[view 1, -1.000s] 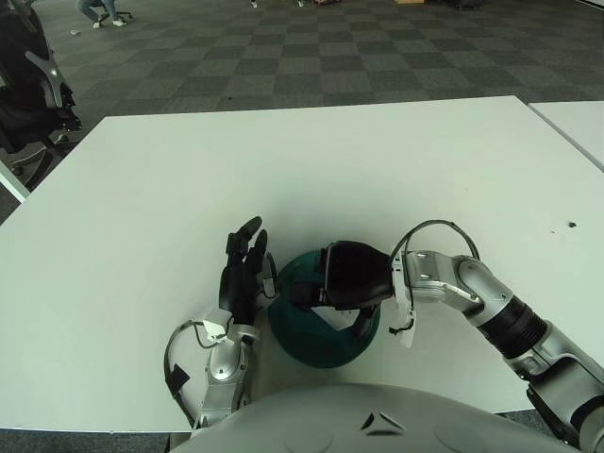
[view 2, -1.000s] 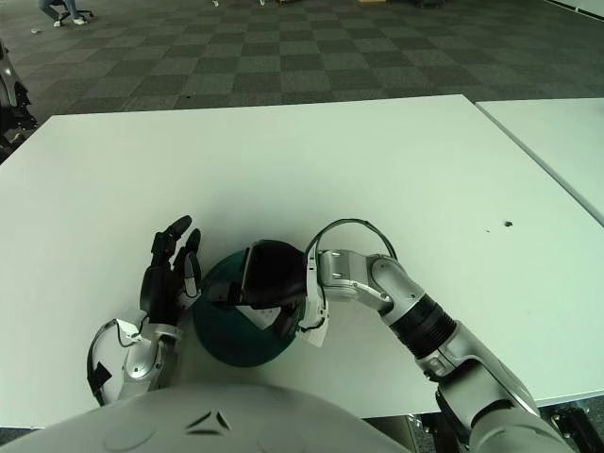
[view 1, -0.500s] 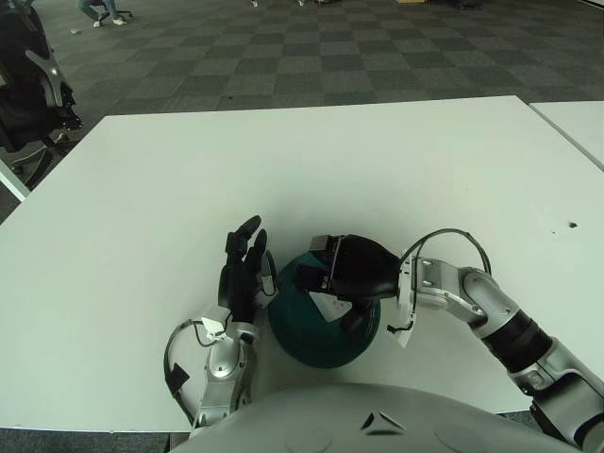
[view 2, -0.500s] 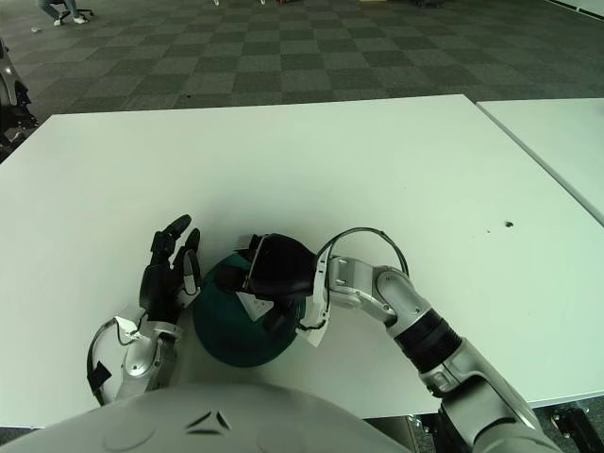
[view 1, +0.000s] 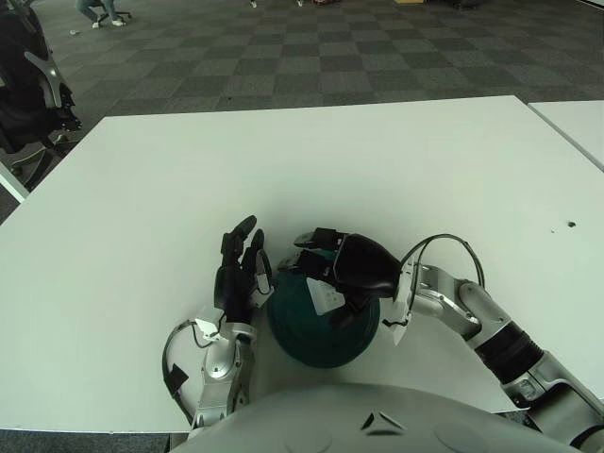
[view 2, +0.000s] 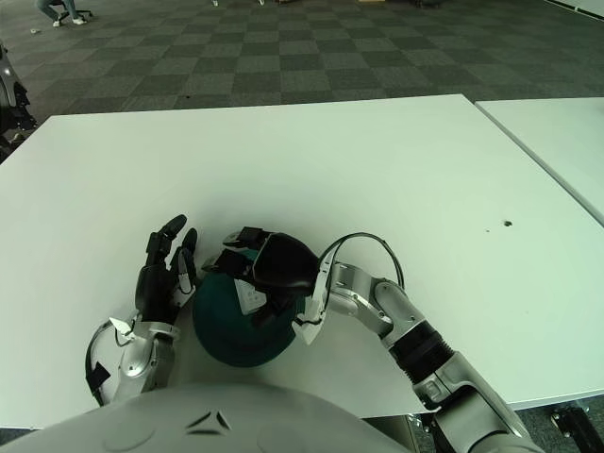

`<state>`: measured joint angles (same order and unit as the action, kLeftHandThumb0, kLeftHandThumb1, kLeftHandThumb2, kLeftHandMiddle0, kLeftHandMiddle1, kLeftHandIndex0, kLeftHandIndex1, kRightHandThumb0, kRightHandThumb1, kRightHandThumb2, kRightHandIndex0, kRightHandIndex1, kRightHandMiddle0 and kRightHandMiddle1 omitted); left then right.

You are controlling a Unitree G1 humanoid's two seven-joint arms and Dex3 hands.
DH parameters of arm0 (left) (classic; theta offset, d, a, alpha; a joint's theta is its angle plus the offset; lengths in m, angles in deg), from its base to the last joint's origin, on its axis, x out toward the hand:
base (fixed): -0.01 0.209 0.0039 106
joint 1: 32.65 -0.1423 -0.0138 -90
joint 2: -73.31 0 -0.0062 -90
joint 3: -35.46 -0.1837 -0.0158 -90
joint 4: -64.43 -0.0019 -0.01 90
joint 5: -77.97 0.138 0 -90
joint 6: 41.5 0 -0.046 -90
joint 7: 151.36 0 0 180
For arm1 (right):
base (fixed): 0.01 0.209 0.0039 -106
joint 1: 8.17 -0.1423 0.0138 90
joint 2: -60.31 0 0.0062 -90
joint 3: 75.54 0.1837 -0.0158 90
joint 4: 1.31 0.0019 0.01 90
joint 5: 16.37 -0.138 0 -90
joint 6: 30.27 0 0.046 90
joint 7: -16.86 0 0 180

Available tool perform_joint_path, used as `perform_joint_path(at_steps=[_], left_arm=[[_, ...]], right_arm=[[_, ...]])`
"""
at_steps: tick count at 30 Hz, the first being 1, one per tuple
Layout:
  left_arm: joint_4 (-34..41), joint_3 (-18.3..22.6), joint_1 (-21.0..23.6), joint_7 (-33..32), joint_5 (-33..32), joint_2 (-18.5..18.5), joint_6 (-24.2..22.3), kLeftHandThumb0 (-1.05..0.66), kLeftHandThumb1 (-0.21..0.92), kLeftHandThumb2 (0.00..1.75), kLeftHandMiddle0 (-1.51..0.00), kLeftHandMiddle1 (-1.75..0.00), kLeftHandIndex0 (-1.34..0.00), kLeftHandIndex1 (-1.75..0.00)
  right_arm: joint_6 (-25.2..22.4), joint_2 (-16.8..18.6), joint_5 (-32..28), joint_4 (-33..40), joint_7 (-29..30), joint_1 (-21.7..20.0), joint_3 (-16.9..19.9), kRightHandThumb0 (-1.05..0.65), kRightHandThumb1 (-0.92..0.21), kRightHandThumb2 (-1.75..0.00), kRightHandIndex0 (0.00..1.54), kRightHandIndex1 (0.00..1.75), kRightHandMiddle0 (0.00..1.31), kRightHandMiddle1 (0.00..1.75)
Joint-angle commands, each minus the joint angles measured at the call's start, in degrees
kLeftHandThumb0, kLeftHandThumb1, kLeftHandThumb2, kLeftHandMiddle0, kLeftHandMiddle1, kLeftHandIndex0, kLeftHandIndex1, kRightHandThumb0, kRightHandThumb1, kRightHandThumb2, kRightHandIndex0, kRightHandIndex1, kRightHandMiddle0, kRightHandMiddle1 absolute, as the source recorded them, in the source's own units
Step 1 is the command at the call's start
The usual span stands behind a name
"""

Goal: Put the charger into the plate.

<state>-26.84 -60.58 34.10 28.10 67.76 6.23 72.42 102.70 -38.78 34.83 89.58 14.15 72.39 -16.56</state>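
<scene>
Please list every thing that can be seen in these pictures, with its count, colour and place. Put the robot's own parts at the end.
Round dark green plate: one, dark green, on the near edge of the table, between the two hands.
Small white charger: one, white, over the plate, under the right hand; partly hidden.
Large flat white table: one, white, fills most of the view.
Second white table: one, white, at the right edge.
Checked grey carpet floor: grey, behind the tables.
Left hand: one, black, beside the plate's left rim, fingers spread, holding nothing.
Right hand: one, black, over the plate, above the charger.
</scene>
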Motion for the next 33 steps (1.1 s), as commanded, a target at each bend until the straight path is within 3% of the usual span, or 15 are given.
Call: perform_joint_path(at_steps=[1,9,25,33], left_arm=[[-2.7,0.7,-1.1,-0.8,0.4,1.4,-1.7,-0.75,0.92,1.0,-0.4,-0.02,-0.01,-0.84],[-4.1,1.1,-0.4,2.1,-2.9,1.7,-0.6,-0.75,0.92,1.02,-0.32,-0.01,0.0,-0.71],[-3.7,1.3,-0.2,7.5,-4.7,0.3,2.1,-0.81,0.92,0.92,-0.26,0.0,0.0,-0.6],[-2.6,1.4,-0.5,7.3,-3.5,0.1,0.5,-0.83,0.92,0.87,-0.23,0.0,0.0,-0.56]], right_arm=[[0.1,0.3,-0.9,-0.5,1.4,-0.6,0.8,-1.05,-0.92,-0.97,0.08,0.01,0.0,0.18],[1.7,0.3,-0.5,-2.6,4.1,-2.4,1.2,-1.05,-0.92,-0.94,0.01,0.0,0.0,0.01],[3.9,2.9,-6.0,-6.7,8.2,-3.0,3.5,-1.05,-0.92,-0.91,0.0,0.0,0.0,0.0],[3.3,3.6,-10.6,-5.3,6.8,-2.4,5.0,-1.05,-0.92,-0.9,0.0,0.0,0.0,0.0]])
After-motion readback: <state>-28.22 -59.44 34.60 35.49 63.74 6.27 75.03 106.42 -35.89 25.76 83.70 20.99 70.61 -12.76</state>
